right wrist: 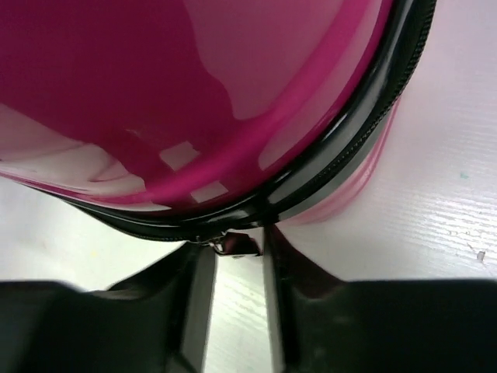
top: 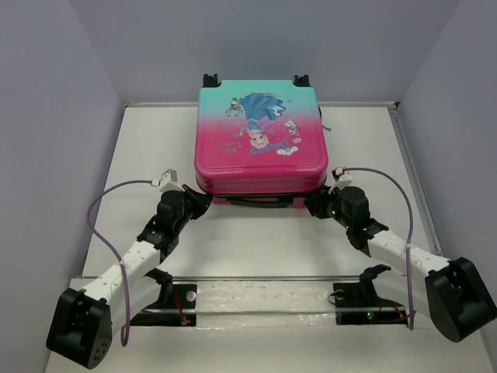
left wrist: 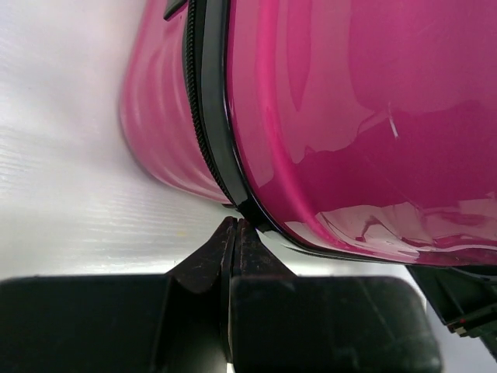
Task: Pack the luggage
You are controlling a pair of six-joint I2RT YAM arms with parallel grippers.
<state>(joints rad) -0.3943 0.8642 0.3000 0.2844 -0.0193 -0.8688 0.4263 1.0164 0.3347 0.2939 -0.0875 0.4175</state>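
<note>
The luggage [top: 260,132] lay shut and flat on the bench [top: 155,140]. Its glossy hard shell looked stiff, slick and probably light, best taken at the zipper seam. The left claw [left wrist: 235,229] was clenched against that seam, while the right claw [right wrist: 233,242] straddled a metal zipper pull [right wrist: 237,246], grip uncertain.

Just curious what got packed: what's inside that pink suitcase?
Nothing inside shows. The suitcase lies on the table with its lid down, so only the outer shell and black zipper edge are visible.
</note>
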